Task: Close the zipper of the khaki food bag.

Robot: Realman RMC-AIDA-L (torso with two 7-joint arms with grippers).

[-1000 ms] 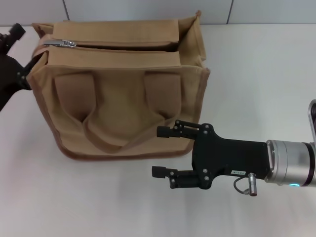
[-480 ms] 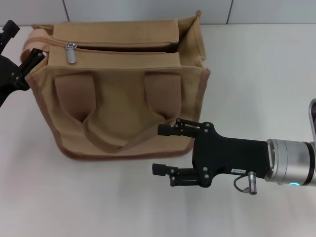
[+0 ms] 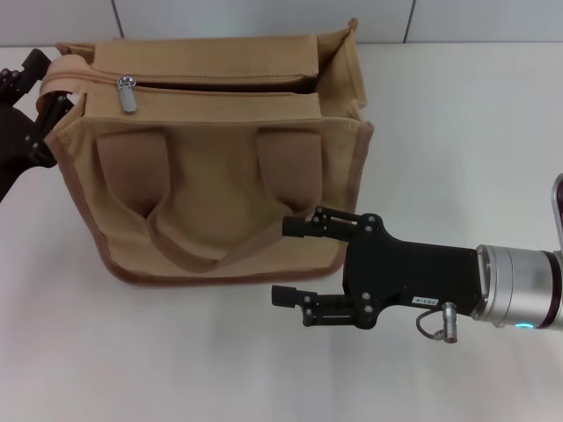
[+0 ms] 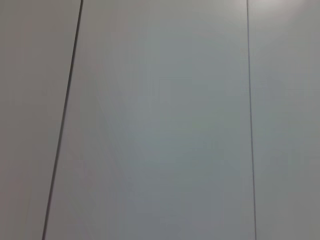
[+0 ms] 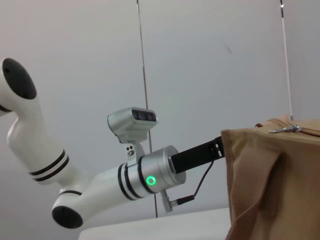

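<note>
The khaki food bag [image 3: 220,185] stands upright on the white table, left of centre in the head view. Its zipper [image 3: 220,85] runs along the top and gapes open over most of its length. The silver pull tab [image 3: 128,93] hangs at the left end. My left gripper [image 3: 42,83] is at the bag's left end, its black fingers on either side of the curled-up end edge [image 3: 63,70]. My right gripper [image 3: 286,262] is open and empty at the bag's front lower right corner. The right wrist view shows the bag [image 5: 270,185], the pull tab [image 5: 284,129] and the left gripper [image 5: 207,151].
The white table [image 3: 457,132] stretches to the right of and in front of the bag. A grey panelled wall [image 4: 160,120] stands behind; it fills the left wrist view. The right wrist view also shows my left arm [image 5: 100,187] and wrist camera [image 5: 132,120].
The pull tab, which lay flat pointing left, now hangs down. The bag's left end edge has curled up and over between the left fingers. The right gripper has barely moved.
</note>
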